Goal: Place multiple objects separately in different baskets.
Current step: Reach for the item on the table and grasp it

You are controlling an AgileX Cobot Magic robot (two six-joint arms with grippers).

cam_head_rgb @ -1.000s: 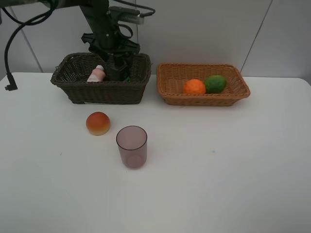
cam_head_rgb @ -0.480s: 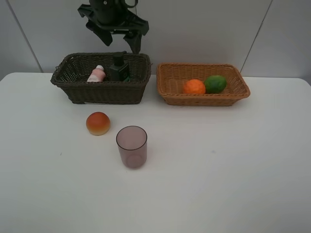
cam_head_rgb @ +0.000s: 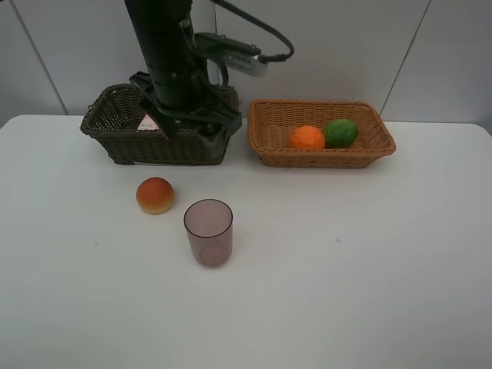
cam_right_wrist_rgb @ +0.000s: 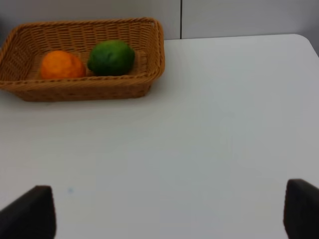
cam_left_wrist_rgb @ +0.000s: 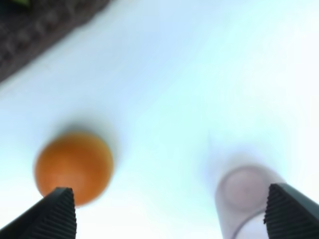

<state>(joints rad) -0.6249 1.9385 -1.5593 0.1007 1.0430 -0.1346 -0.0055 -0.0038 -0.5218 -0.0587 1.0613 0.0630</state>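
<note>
My left gripper [cam_head_rgb: 194, 123] hangs open over the front of the dark brown basket [cam_head_rgb: 108, 129], and its arm hides the basket's middle. A small pink bottle [cam_head_rgb: 147, 121] peeks out beside the arm. The dark green bottle is hidden. On the table lie the red-orange peach [cam_head_rgb: 155, 195] and the purple-tinted cup [cam_head_rgb: 208, 232]. The left wrist view shows both blurred, peach [cam_left_wrist_rgb: 74, 167] and cup [cam_left_wrist_rgb: 246, 191], between the spread fingertips [cam_left_wrist_rgb: 57, 214]. The tan basket [cam_head_rgb: 269, 150] holds the mandarin [cam_head_rgb: 307, 137] and lime [cam_head_rgb: 340, 132]. My right gripper [cam_right_wrist_rgb: 164, 211] is open, with nothing between its fingers.
The two baskets stand side by side at the back of the white table [cam_head_rgb: 346, 269], against a grey wall. A cable loops from the left arm above the tan basket. In the right wrist view the tan basket [cam_right_wrist_rgb: 99, 92] sits well ahead of the gripper.
The left gripper rose out of the dark basket, leaving the dark green bottle standing inside. It then swung forward and lower over the basket's front. The right arm has not moved.
</note>
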